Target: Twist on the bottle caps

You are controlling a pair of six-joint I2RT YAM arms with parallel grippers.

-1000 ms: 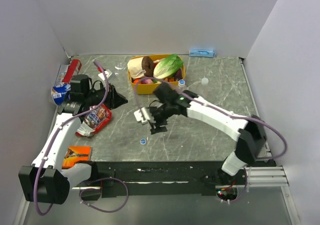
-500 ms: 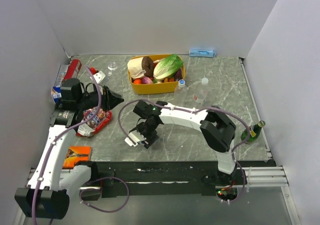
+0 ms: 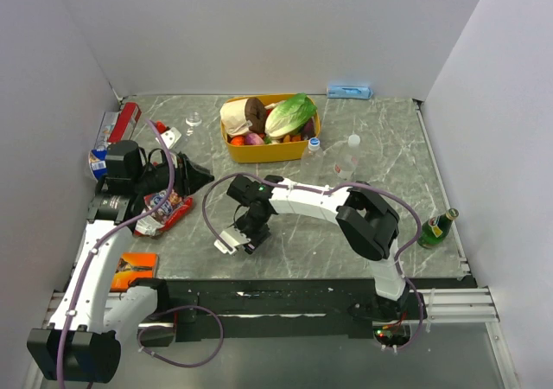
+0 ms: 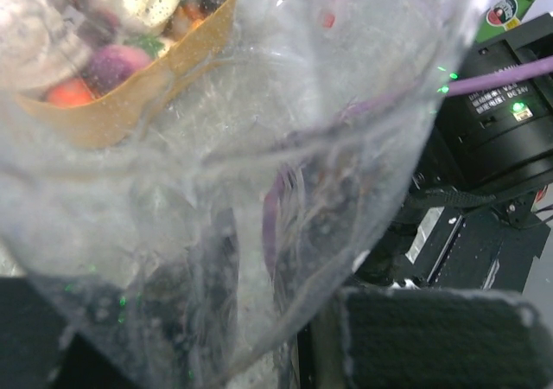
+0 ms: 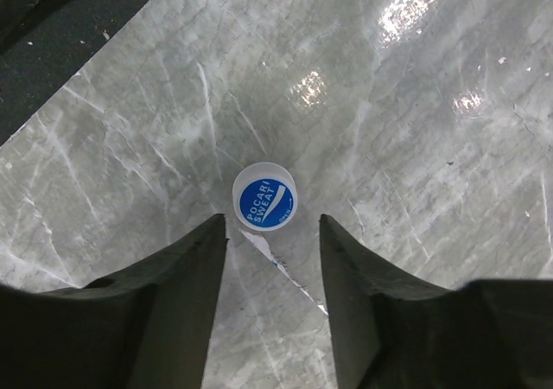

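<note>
A blue bottle cap [image 5: 265, 197] with a white rim lies flat on the marble table. My right gripper [image 5: 272, 223] hangs straight above it, open, and the cap sits just beyond the fingertips [image 5: 212, 233] with nothing between them. From above, the right gripper [image 3: 247, 236] covers that cap near the front edge. A clear bottle [image 4: 216, 173] fills the left wrist view, and my left gripper [image 4: 233, 346] is shut on it. The left gripper [image 3: 195, 175] is at mid-left in the top view. Two other clear bottles stand by the tub: one with a blue cap [image 3: 314, 144], one with a whitish cap [image 3: 351, 154].
A yellow tub [image 3: 259, 153] of toy food stands at the back centre. Snack packets [image 3: 162, 209] and a can [image 3: 128, 117] lie along the left wall. A dark green bottle [image 3: 435, 229] stands at the right edge. The clear bottle in my left gripper shows left of the tub.
The right arm came down over the blue cap, its jaws narrowing. The left arm with its bottle shifted only slightly.
</note>
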